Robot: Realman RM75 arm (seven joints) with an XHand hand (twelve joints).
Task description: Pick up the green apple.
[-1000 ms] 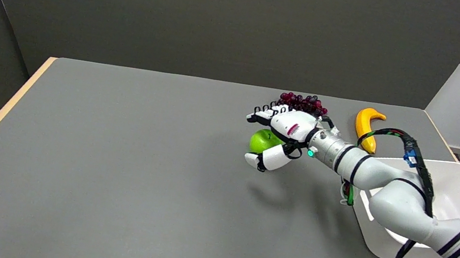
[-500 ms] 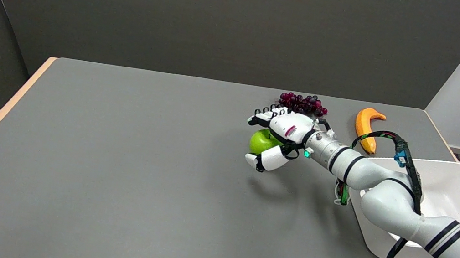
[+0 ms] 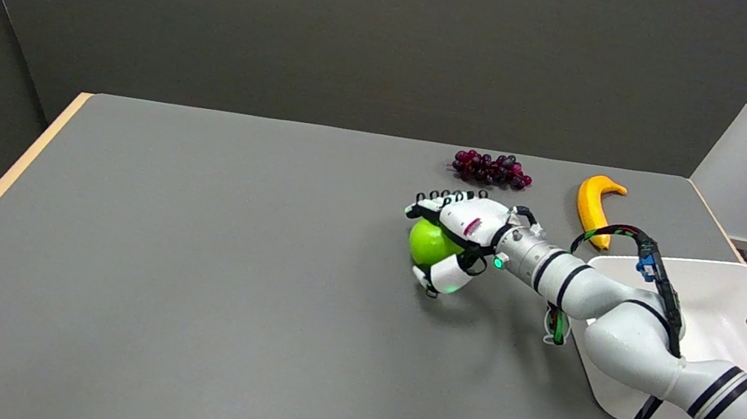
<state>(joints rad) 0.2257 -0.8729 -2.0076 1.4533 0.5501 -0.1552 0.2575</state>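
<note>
A grey-topped table with a pale wooden edge lies broad and bare across its left half and along the near side — the objects crowd its right end. A bunch of dark red grapes and a yellow-orange banana sit close to the far edge, well apart from the action, while a white plastic tub stands at the right edge beneath the white robot arm. The round green apple sits right of the table's centre, enclosed by the black-and-white right hand — fingers curl over its far side and top, the thumb presses in from the near side. The hand is wrapped closely about the fruit, gripping it. Whether the apple has left the table surface cannot be told from the head view.
</note>
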